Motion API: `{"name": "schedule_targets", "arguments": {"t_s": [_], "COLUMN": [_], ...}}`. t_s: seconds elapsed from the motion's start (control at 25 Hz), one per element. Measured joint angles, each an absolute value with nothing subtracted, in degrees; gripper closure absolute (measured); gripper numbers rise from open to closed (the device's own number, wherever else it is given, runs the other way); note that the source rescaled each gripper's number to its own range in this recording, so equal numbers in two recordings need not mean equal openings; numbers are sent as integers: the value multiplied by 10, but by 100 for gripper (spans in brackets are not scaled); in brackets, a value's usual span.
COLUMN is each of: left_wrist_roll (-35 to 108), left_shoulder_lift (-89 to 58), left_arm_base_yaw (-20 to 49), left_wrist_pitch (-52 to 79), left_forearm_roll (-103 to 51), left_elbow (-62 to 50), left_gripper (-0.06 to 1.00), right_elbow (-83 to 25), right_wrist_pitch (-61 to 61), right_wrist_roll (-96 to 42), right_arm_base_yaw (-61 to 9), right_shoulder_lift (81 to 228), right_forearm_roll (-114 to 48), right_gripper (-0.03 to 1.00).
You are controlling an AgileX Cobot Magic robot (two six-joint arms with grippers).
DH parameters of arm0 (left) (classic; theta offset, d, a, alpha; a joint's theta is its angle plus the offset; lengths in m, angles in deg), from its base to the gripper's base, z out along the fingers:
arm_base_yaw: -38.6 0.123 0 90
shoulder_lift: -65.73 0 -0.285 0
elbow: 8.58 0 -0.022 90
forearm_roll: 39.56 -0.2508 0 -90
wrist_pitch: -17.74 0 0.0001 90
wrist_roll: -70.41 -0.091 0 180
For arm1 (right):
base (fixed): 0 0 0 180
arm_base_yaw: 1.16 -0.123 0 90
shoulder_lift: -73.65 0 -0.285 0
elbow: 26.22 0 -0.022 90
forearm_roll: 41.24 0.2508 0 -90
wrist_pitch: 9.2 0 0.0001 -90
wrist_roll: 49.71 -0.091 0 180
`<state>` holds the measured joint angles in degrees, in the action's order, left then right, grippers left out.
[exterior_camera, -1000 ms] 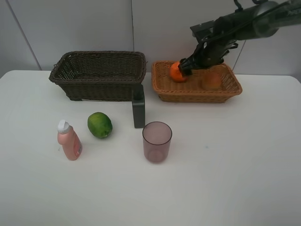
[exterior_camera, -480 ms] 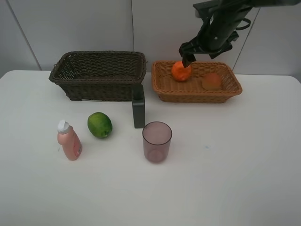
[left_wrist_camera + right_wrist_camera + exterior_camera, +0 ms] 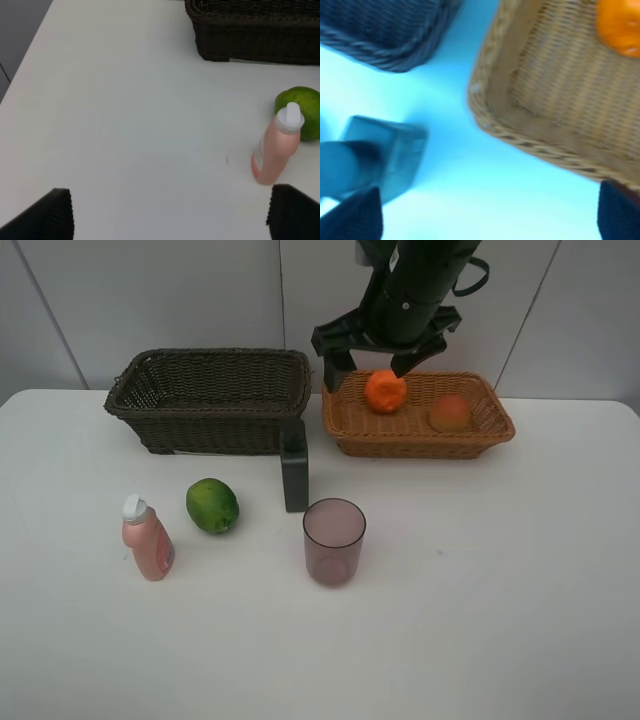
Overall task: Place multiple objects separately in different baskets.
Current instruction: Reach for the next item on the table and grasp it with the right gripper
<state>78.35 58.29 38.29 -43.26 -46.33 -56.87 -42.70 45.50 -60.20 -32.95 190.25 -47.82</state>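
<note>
Your right end effector (image 3: 372, 360) hangs released above the tan basket (image 3: 420, 443), near the orange (image 3: 385, 391). Only the left wrist view shows your left end effector (image 3: 172, 215), released, near the pink bottle (image 3: 272, 152).

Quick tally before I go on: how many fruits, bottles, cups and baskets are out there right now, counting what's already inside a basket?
Fruit: 3 (orange, peach-like fruit, green fruit)
Bottles: 2 (pink bottle, dark green bottle)
Cups: 1 (purple cup)
Baskets: 2 (dark brown basket, tan basket)
Total: 8
</note>
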Motion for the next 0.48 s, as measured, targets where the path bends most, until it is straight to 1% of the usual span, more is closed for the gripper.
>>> {"name": "schedule_targets", "arguments": {"t_s": [0.2,0.48], "left_wrist_roll": [783,783], "left_shoulder_lift": [583,583], "left_arm_base_yaw": [383,383], "left_wrist_pitch": [-433,-433], "left_forearm_roll": [-463,-463], "left_elbow": [-569,-569], "left_gripper": [-6,-6], "right_elbow": [-431,-491], "right_wrist_pitch": [448,441], "right_wrist_roll": [-633,-661], "right_arm_base_yaw": [-369,-416], "right_shoulder_lift": [1902,1935], "right_forearm_roll": [-452,-440], "right_gripper": [6,6]}}
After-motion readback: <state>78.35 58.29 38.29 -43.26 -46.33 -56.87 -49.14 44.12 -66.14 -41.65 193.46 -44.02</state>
